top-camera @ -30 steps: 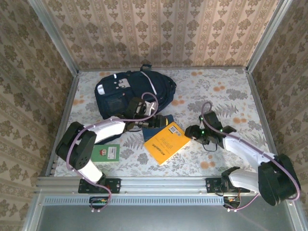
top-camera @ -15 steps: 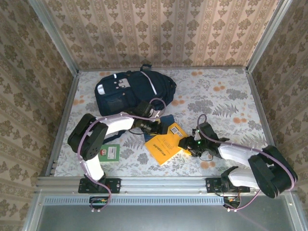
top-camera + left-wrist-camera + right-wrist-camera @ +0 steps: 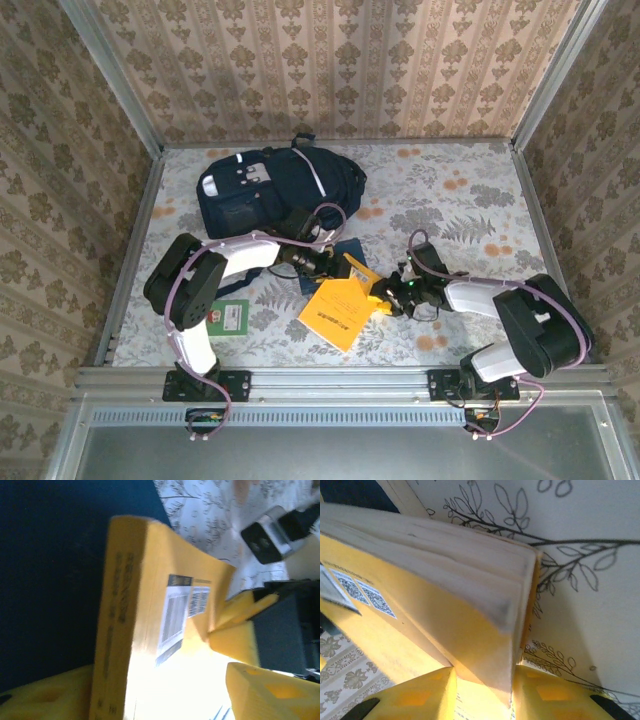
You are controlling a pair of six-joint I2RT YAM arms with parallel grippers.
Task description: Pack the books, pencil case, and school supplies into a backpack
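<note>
**Operator:** While the right gripper (image 3: pixel 378 298) is pinching the page-edge corner of the thin orange-yellow book (image 3: pixel 338 310) with a white barcode label, what is threatening the lift?

**Technician:** The book is lying tilted near the middle of the floral-cloth table (image 3: pixel 480 200), toward its near edge. A corner pinch is likely leaving it free to swivel or slip.

**Operator:** And the left gripper (image 3: pixel 328 264)?

**Technician:** Its jaws are standing wide astride the spine; whether they are pressing, I cannot tell. Uneven lifting is risking bent pages, with the dark navy fabric backpack (image 3: pixel 270 190) lying just beyond the book, left of centre.
</note>
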